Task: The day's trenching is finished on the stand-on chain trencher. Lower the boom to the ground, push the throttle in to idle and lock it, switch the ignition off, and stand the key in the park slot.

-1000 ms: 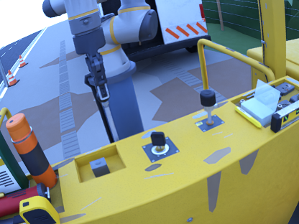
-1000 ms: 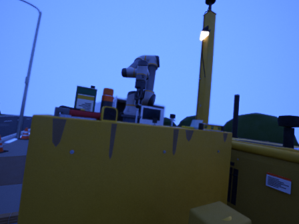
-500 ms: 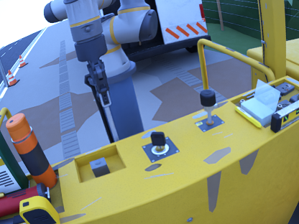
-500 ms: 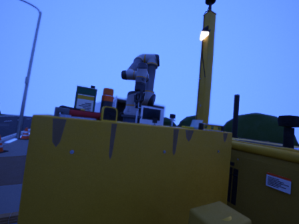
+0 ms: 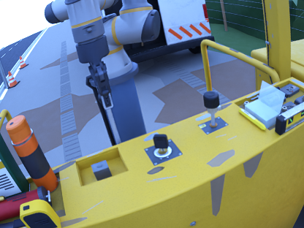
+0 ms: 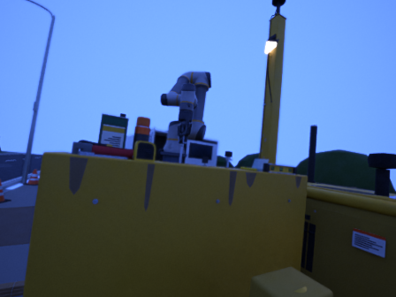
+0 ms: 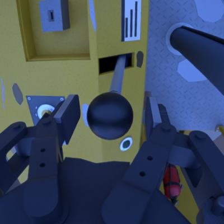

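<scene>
On the yellow trencher console, a black key [image 5: 160,140] stands in the ignition switch [image 5: 163,151] at the middle. To its right is the throttle knob [image 5: 211,99], black on a short stem. To its left a recessed tray holds the grey park slot block [image 5: 101,170]. My gripper [image 7: 109,117] is open and holds nothing. It hangs behind the console's far edge, with the black ball knob of the boom lever [image 7: 109,115] between its fingers. The lever's shaft [image 7: 118,73] runs into a dark slot on the console's side.
A yellow mast [image 6: 273,86] with a lamp rises to the right of the console. A yellow handrail [image 5: 234,54] curves behind the throttle. A tool tray [image 5: 277,104] sits at the right end. An orange and black cylinder [image 5: 31,153] stands at the left.
</scene>
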Controlling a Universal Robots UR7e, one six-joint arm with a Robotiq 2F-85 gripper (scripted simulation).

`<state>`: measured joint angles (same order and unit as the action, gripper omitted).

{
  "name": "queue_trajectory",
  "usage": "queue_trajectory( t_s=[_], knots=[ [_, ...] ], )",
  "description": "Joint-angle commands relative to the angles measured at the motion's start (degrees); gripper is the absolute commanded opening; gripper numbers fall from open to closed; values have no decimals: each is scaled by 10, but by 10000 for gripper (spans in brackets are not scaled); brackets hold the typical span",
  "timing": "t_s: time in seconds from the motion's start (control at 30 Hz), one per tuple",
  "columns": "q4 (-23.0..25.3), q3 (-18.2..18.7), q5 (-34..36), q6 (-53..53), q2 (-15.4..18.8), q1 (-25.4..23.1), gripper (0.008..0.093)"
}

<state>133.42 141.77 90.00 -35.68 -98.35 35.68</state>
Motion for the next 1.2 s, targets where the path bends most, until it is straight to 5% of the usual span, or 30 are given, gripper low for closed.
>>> queue_trajectory(
  t_s=[0.0,0.53,0.77,1.17],
  knots=[
    [0,0,0,0,0,0,630],
    [0,0,0,0,0,0,630],
    [0,0,0,0,0,0,495],
    [0,0,0,0,0,0,482]
  ],
)
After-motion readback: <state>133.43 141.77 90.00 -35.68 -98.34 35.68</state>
